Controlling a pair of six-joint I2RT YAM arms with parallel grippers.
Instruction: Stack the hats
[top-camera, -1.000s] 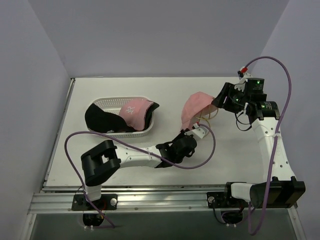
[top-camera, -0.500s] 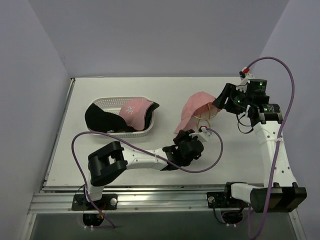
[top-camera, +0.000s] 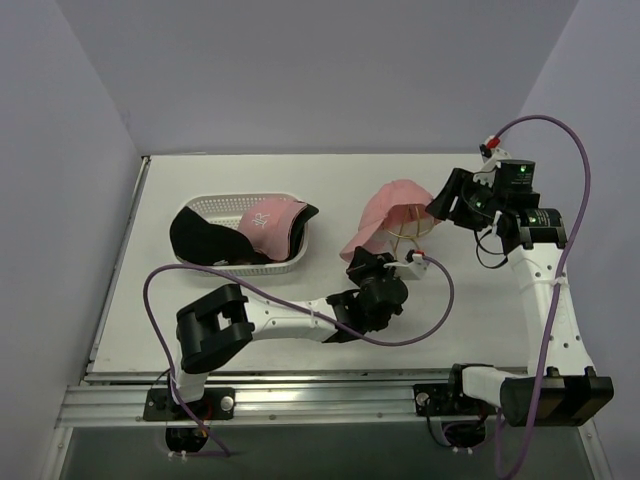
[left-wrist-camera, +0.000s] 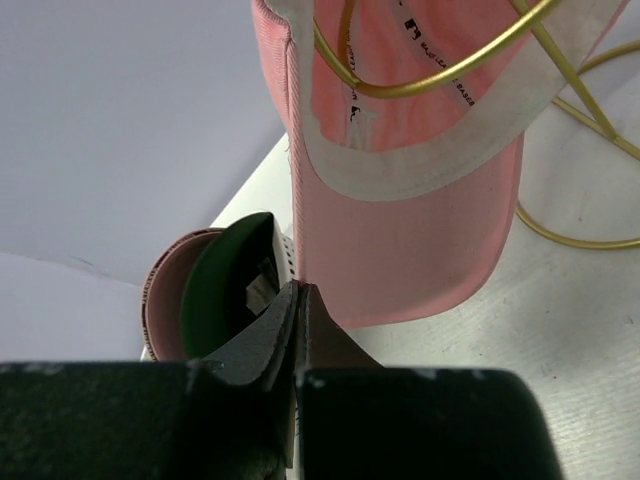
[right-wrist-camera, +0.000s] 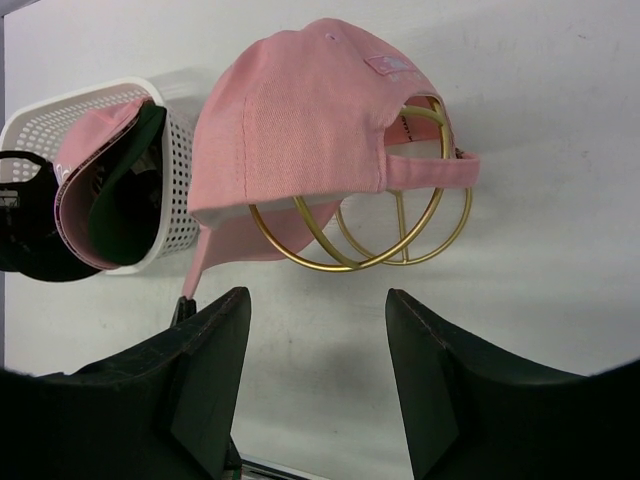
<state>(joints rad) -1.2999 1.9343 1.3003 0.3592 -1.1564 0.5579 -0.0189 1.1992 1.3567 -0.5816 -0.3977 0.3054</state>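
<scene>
The pink cap (top-camera: 393, 203) is hanging on the gold wire stand (top-camera: 412, 238) with its brim (left-wrist-camera: 400, 240) running down toward my left tool (left-wrist-camera: 298, 298), which is clenching the brim's edge, while my right tool (right-wrist-camera: 315, 300) is hovering released just behind the crown.

My left arm (top-camera: 285, 315) and right arm (top-camera: 548, 300) are white shells with black joints, fixed on a grey metal rail (top-camera: 300, 400). A purple cable (top-camera: 150, 285) loops from that rail along each (close by it, a green light (top-camera: 517, 168) glows on the right wrist). My fingers (right-wrist-camera: 205, 385) are black, matte wedges.
</scene>
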